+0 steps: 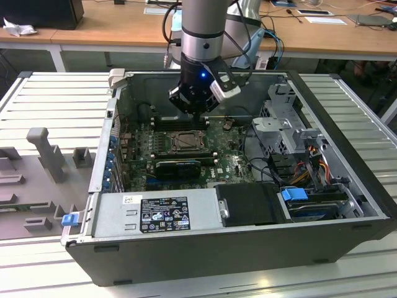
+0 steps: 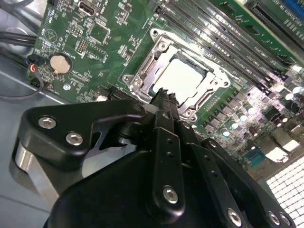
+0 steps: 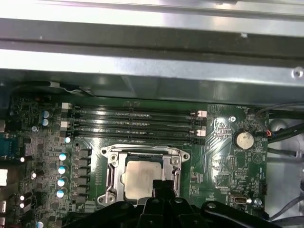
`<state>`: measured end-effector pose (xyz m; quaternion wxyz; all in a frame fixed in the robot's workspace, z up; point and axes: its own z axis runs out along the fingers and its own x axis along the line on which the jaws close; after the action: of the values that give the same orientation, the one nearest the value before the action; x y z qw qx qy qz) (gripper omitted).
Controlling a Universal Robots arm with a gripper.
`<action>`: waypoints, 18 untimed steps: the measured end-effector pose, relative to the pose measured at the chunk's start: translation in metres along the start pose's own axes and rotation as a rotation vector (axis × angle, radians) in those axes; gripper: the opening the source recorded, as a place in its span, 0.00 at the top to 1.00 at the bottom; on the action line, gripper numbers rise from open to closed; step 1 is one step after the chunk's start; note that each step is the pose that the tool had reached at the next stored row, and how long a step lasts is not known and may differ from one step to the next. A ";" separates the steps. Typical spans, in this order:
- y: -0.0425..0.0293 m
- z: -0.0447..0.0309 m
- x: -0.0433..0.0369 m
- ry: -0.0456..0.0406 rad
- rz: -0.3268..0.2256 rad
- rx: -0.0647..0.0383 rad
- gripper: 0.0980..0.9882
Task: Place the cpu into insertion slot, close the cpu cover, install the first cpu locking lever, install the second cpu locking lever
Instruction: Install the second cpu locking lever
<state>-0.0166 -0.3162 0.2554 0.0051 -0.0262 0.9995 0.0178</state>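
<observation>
A robot arm reaches down into an open computer case (image 1: 347, 205) lying on its side, its black gripper (image 1: 197, 112) hanging just above the green circuit board (image 1: 226, 164); in both wrist views the fingers (image 2: 164, 102) come together to a narrow point with nothing between them, the tip poised over the near edge of the insertion slot (image 3: 142, 173). The cpu (image 2: 183, 78), a pale silvery square, sits flat inside the slot directly beneath and just ahead of the fingertips; the cpu cover (image 2: 159, 59), a thin metal frame with a cut-out middle, lies down around the chip, its face showing through the opening. Beyond the slot, on the far side from the gripper, run the long dark memory slots (image 3: 135, 126) in parallel rows; a round coin battery (image 3: 244, 139) sits on the board off to one side of the socket, well apart from the fingers. In the exterior view a long black expansion card (image 1: 178, 166) lies just on the near side of the socket, and the grey power supply box (image 1: 155, 214) with its label fills the case's near wall; a wooden desk (image 1: 111, 25) stands behind the arm.
</observation>
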 end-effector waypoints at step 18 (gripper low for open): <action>-0.0530 0.0153 0.0082 0.0083 -0.009 -0.076 0.99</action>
<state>-0.0218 -0.3690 0.2381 0.0000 -0.0309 0.9980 0.0556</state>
